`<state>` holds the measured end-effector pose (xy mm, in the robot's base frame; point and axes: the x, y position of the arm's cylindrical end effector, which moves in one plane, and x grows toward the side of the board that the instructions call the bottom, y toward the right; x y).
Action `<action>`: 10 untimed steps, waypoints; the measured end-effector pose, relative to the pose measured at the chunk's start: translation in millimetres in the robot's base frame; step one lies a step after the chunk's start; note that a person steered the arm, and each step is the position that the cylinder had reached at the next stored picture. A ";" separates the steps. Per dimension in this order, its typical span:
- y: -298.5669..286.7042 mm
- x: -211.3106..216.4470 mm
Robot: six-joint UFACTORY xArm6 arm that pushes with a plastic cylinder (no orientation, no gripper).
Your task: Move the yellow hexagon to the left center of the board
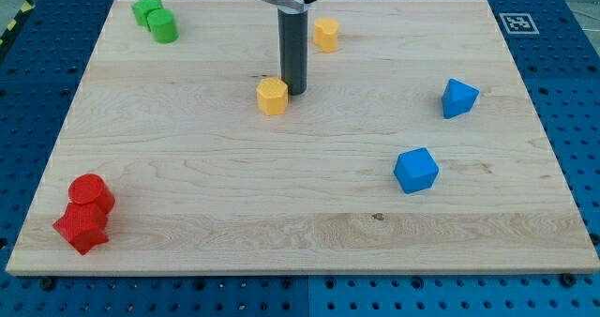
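The yellow hexagon (272,97) lies on the wooden board (234,176), a little left of the middle and in the upper half. My tip (294,93) stands right beside it, on its right side, touching or nearly touching. A second yellow block (325,34) sits further up, right of the rod.
Two green blocks (156,19) sit together at the top left. Two red blocks (85,214) sit together at the bottom left. A blue block (458,98) is at the right, and a blue cube (415,170) lies lower right of centre. A marker tag (515,22) is at the top right corner.
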<state>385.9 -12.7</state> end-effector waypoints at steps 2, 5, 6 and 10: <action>17.8 0.2; -3.8 29.1; -18.0 24.2; -80.9 -19.6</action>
<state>366.3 -93.6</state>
